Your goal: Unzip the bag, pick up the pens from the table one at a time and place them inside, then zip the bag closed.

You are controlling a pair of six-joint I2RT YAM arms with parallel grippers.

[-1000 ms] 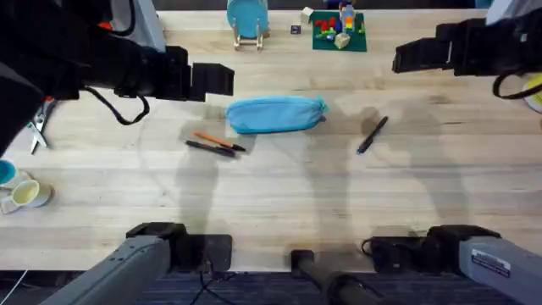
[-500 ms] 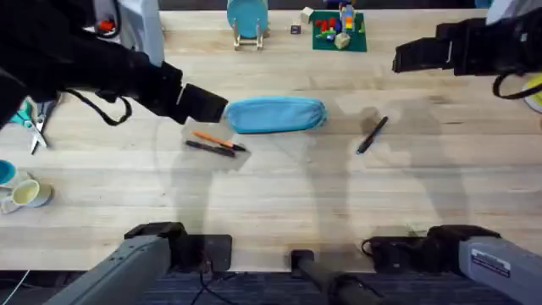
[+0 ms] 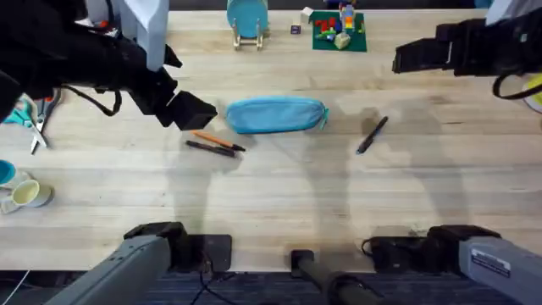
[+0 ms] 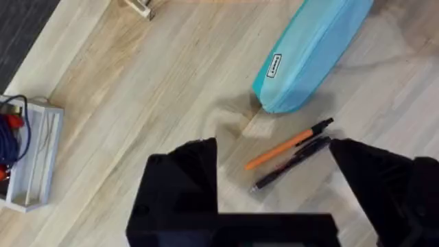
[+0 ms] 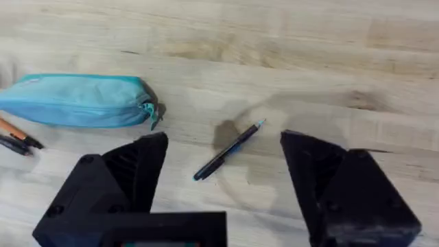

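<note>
- Overhead: bag lies zipped at mid-desk; orange and black pens lie just off its left end, a dark pen well off its right end. Left hand hangs near the bag's left end.
- Left wrist: left hand open over the paired pens; bag looks soft, likely to slump, so pin one end.
- Right wrist: right hand open above the lone pen; zipper pull at the bag's near tip is the spot to pinch.

Bag mid table; 2 pens front-left, 1 pen right.
</note>
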